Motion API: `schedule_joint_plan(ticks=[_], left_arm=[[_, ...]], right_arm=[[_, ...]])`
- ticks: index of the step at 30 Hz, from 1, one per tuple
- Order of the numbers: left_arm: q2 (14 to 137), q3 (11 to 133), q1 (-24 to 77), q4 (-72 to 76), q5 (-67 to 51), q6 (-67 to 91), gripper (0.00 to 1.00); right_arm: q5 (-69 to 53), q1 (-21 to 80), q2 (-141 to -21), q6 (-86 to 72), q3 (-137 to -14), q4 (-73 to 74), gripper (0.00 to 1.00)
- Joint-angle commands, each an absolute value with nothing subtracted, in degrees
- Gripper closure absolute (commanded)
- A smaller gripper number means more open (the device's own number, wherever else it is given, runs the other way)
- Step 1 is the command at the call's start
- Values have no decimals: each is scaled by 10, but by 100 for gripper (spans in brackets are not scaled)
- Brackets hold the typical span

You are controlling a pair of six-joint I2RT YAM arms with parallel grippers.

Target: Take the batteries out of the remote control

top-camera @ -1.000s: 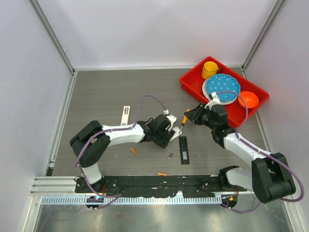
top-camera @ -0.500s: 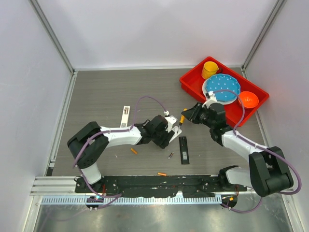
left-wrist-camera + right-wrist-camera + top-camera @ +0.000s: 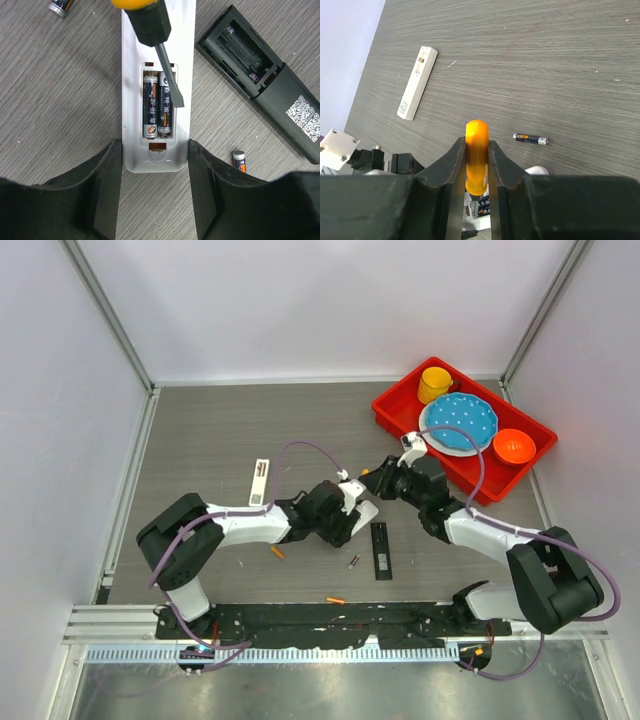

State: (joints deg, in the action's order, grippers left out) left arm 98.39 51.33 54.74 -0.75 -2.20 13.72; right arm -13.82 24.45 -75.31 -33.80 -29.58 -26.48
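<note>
A red tray (image 3: 392, 410) sits at the far right corner of the grey wood-grain counter (image 3: 210, 430). Inside it stand a yellow cup (image 3: 435, 383), a blue white-dotted plate (image 3: 460, 420) in the middle, and an orange bowl (image 3: 513, 446) toward its right end. An orange-handled screwdriver (image 3: 150, 27) slants above the counter's middle

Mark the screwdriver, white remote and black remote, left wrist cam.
screwdriver (image 3: 166, 70), left wrist view, metal shaft.
white remote (image 3: 131, 100), left wrist view, casing's left edge.
black remote (image 3: 285, 100), left wrist view, closed back half.
</note>
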Motion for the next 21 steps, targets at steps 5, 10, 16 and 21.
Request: schedule_joint_plan(ticks=[5,10,16,21], left_arm=[[991,470,549,-17,-47,173,69],[985,463,549,-7,-47,173,82],[969,452,550,-2,-40,176,62],[943,421,549,33,-30,185,28]], right_arm=[[-17,287,-742,-286,-289,-342,99],[25,294,-751,-278,-290,-344,98],[30,297,-762,-276,-286,-353,99],[20,299,-767,-278,-290,-355,99]])
